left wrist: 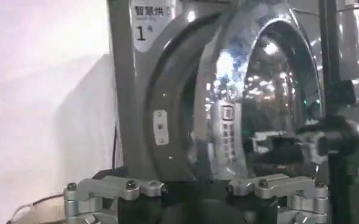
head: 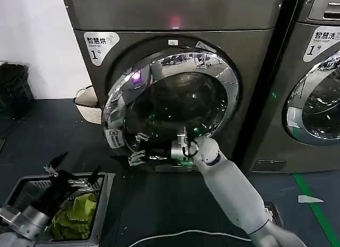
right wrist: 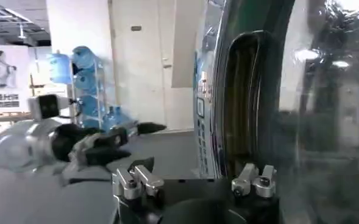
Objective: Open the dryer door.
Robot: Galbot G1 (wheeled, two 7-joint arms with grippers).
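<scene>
Head view is showing the dryer [head: 175, 87] filling the upper centre of the frame, marked with a "1" label, its round door [head: 164, 106] sitting partly swung out: the chrome rim is standing off the cabinet on the frame's left side, with the hinge side at the right. The right gripper [head: 139, 155] is reaching in from the lower right of the frame to the door's lower left rim. Its fingers are spread open, not clamped on the rim, as the right wrist view shows. The left gripper [head: 69, 175] is waiting at the lower left of the frame, fingers spread wide and holding nothing, above a tray [head: 103, 204] containing a green cloth [head: 79, 215].

Left wrist view is confirming a gap between the door rim [left wrist: 225, 115] and the cabinet front.

Assessment: the latch appears released and the door is ajar; the opening is partway done. Remaining work, by judgement, is swinging the door wider until the drum mouth is accessible.
</scene>
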